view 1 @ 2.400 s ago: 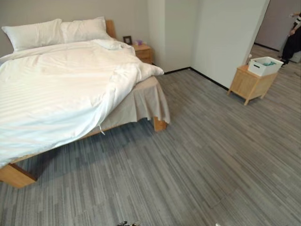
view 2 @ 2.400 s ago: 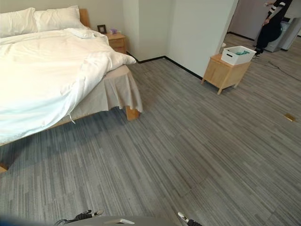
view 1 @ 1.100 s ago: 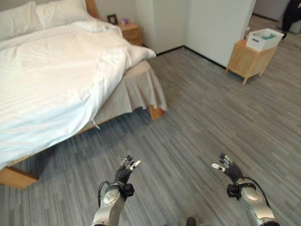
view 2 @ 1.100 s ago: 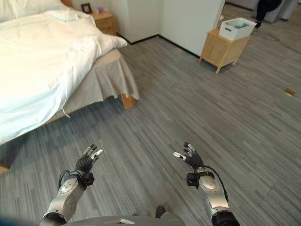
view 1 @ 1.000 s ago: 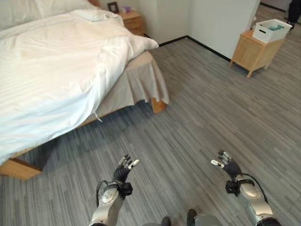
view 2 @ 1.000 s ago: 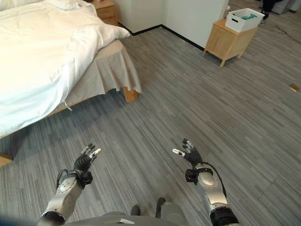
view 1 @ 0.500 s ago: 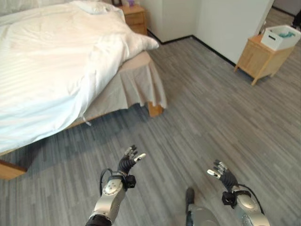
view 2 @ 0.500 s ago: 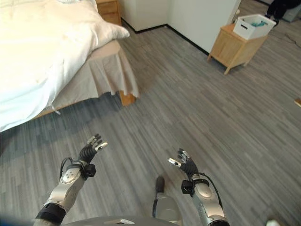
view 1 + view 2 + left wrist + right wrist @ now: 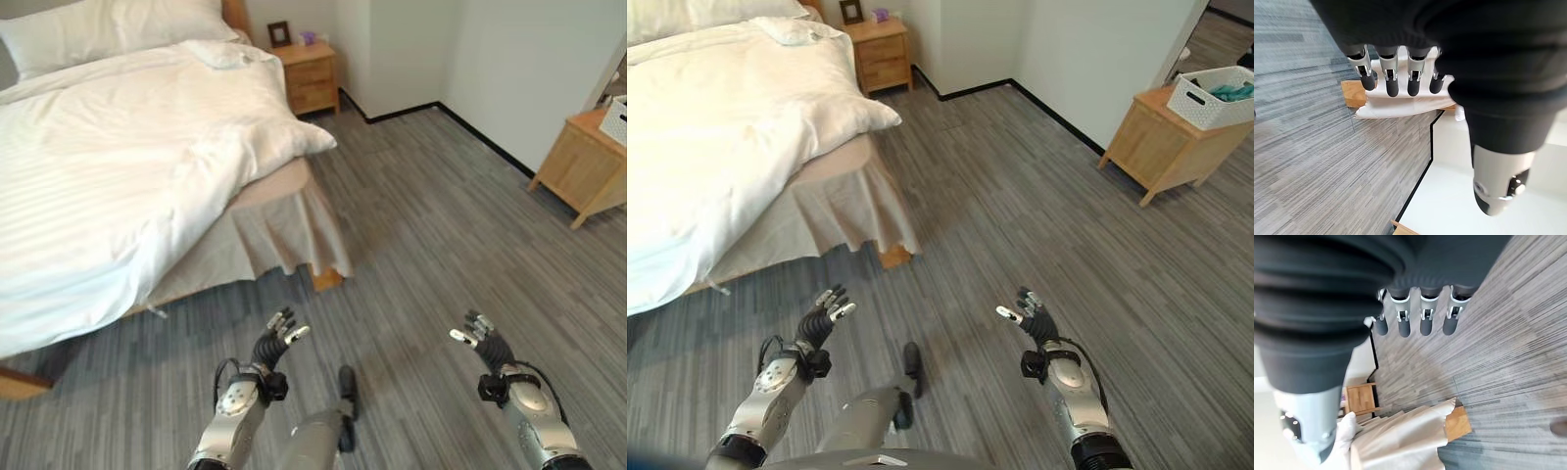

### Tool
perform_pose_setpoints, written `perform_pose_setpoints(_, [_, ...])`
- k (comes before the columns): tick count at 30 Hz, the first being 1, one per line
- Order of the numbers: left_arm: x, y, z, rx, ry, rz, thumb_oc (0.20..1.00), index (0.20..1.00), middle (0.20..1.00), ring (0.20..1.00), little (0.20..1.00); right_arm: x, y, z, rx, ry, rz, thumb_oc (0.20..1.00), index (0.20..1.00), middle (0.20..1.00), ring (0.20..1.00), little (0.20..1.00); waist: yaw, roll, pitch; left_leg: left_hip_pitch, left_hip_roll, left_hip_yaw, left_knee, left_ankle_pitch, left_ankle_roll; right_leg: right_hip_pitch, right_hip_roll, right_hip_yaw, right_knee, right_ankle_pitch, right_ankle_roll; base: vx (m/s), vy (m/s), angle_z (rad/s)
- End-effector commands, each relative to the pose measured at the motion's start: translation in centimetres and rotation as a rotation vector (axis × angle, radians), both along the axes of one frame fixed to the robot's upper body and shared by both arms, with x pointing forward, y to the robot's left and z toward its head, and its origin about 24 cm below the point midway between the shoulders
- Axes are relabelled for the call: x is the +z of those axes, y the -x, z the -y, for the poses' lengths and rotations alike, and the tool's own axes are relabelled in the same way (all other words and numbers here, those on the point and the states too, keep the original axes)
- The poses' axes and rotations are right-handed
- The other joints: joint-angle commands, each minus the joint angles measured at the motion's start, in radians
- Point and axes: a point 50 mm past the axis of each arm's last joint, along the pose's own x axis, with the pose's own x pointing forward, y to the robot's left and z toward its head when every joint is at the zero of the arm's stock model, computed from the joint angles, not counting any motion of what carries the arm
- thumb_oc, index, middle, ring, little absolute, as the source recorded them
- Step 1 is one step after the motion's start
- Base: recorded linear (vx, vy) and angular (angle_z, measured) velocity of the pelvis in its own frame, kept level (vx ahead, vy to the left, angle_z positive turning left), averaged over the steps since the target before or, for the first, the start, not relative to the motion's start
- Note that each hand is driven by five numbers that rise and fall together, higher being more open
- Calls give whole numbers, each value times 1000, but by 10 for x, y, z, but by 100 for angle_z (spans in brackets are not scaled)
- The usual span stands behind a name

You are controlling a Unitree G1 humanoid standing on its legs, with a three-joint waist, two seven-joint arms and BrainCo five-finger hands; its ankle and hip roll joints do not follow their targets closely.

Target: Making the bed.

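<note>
The duvet [image 9: 127, 166] lies rumpled across the bed [image 9: 294, 181], bunched toward the foot corner on the nightstand's side, where a lump of it hangs over the beige bed skirt [image 9: 284, 230]. It looks soft, light and bulky, likely to sag and slide on itself, so a pinch on a hem or corner should serve better than a grab at the middle; the overhanging corner is the nearest hold. The left robot hand [image 9: 274, 341] and right robot hand [image 9: 482, 338] hover over the floor [image 9: 441, 225], well apart from the bed, fingers loose and spread, holding nothing. The right eye view takes in a white basket [image 9: 1218, 95] on a cabinet [image 9: 1161, 147]; the left eye view shows the pillows [image 9: 118, 29]. Each wrist view confirms straight, empty fingers [image 9: 1388, 78].
</note>
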Motion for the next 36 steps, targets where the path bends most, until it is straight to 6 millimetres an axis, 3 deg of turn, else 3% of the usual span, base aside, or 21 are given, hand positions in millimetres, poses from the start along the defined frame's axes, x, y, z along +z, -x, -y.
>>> perform_pose_setpoints(1, [43,-22,-5,-74,94,218,1000,1000,1000,1000,1000,22,-11,-7,45,-50,133,1000,1000,1000,1000,1000,21,-42,-63,102,77,-60,-74,191,-83,-78,-187,1,54,119,66,747,173,-8])
perform_pose_setpoints(2, [42,-20,-4,-85,164,210,1000,1000,1000,1000,1000,17,-9,-12,53,-69,122,1000,1000,1000,1000,1000,39,-68,-81,120,51,-55,-70,158,-55,-99,-220,7,153,186,102,375,177,0])
perform_pose_setpoints(3, [41,-20,-2,-88,203,205,1000,1000,1000,1000,1000,16,-9,-13,56,-64,118,1000,1000,1000,1000,1000,35,-89,-80,153,12,-68,-68,113,-32,-130,-267,14,330,324,170,580,313,-60])
perform_pose_setpoints(4, [55,-27,-4,-63,235,261,1000,1000,1000,1000,1000,21,-12,-17,21,-106,145,1000,1000,1000,1000,1000,14,-45,-39,231,47,-82,-60,89,-4,-286,-284,31,645,482,195,395,246,-72])
perform_pose_setpoints(6, [62,-31,-5,-61,288,297,1000,1000,1000,1000,1000,21,-12,-21,13,-165,159,1000,1000,1000,1000,1000,-18,-28,-11,283,52,-101,-81,78,2,-352,-297,36,742,477,183,315,148,18])
perform_pose_setpoints(8, [71,-35,-9,-69,267,336,1000,1000,1000,1000,1000,23,-13,-16,76,-57,149,1000,1000,1000,1000,1000,-46,-2,7,353,56,-187,-102,47,10,-463,-289,39,820,400,146,520,49,122])
perform_pose_setpoints(9, [75,-39,-8,-82,257,351,1000,1000,1000,1000,1000,22,-9,-11,46,-64,144,1000,1000,1000,1000,1000,-65,-6,17,394,47,-240,-106,28,8,-493,-358,-2,759,381,127,445,-37,162])
perform_pose_setpoints(13, [79,-37,-9,-99,260,363,1000,1000,1000,1000,1000,22,-3,-1,0,-88,146,1000,1000,1000,1000,1000,-80,-24,23,429,45,-340,-107,2,-18,-508,-374,8,545,359,116,392,-183,163])
perform_pose_setpoints(14, [76,-34,-11,-107,254,354,1000,1000,1000,1000,1000,21,1,3,-20,-90,143,1000,1000,1000,1000,1000,-87,-36,20,438,38,-378,-107,-12,-27,-511,-350,63,431,358,116,470,-245,138])
perform_pose_setpoints(15, [69,-27,-12,-109,261,328,1000,1000,1000,1000,1000,20,9,13,-64,-85,143,1000,1000,1000,1000,1000,-115,-50,17,470,23,-453,-107,-41,-41,-506,-282,224,238,341,138,469,-244,127])
perform_pose_setpoints(16, [69,-27,-12,-109,260,328,1000,1000,1000,1000,1000,20,9,13,-64,-86,142,1000,1000,1000,1000,1000,-115,-50,16,469,23,-452,-107,-40,-41,-506,-281,224,234,344,138,467,-191,118])
perform_pose_setpoints(17, [67,-26,-15,-103,249,322,1000,1000,1000,1000,1000,22,13,20,-90,-74,152,1000,1000,1000,1000,1000,-126,-59,13,474,19,-487,-107,-47,-48,-518,-253,311,176,345,156,255,-87,96])
perform_pose_setpoints(20, [65,-23,-19,-81,232,323,1000,1000,1000,1000,1000,38,15,34,-99,20,223,1000,1000,1000,1000,1000,-145,-66,11,492,22,-584,-107,-60,-53,-505,-221,410,88,363,171,348,-145,144])
perform_pose_setpoints(22, [65,-22,-23,-58,229,331,1000,1000,1000,1000,1000,48,13,37,-51,80,256,1000,1000,1000,1000,1000,-149,-69,14,497,29,-612,-103,-57,-59,-491,-219,401,87,359,166,194,-143,68])
perform_pose_setpoints(24, [66,-14,-31,-27,280,375,1000,1000,1000,1000,1000,68,8,38,199,315,274,1000,1000,1000,1000,1000,-131,-76,5,470,44,-676,-91,-40,-83,-461,-220,366,89,330,141,195,-270,49])
perform_pose_setpoints(26, [66,-14,-31,-26,280,374,1000,1000,1000,1000,1000,68,8,38,200,315,273,1000,1000,1000,1000,1000,-134,-72,2,475,48,-678,-94,-46,-82,-456,-218,361,87,324,140,132,-134,60])
perform_pose_setpoints(28, [67,-15,-37,62,299,408,1000,1000,1000,1000,1000,74,3,40,191,296,301,1000,1000,1000,1000,1000,-129,-59,-1,446,63,-711,-59,-24,-117,-433,-214,309,76,284,102,131,-212,81])
perform_pose_setpoints(29, [69,-20,-39,103,270,414,1000,1000,1000,1000,1000,79,-3,42,171,300,325,1000,1000,1000,1000,1000,-129,-62,18,377,66,-681,50,26,-162,-399,-230,255,64,275,79,71,-147,78])
perform_pose_setpoints(32, [74,-25,-44,179,258,439,1000,1000,1000,1000,1000,86,-9,39,181,308,354,1000,1000,1000,1000,1000,-117,-75,52,310,70,-658,189,86,-203,-363,-236,209,55,269,52,5,-157,105])
perform_pose_setpoints(34, [76,-28,-44,231,300,459,1000,1000,1000,1000,1000,89,-9,37,174,292,374,1000,1000,1000,1000,1000,-107,-95,79,239,84,-617,278,143,-211,-340,-244,183,53,262,37,-26,-177,86])
perform_pose_setpoints(36, [76,-31,-40,244,311,457,1000,1000,1000,1000,1000,87,-8,37,163,281,365,1000,1000,1000,1000,1000,-109,-109,83,183,154,-539,260,148,-188,-323,-260,150,50,243,36,46,-109,64])
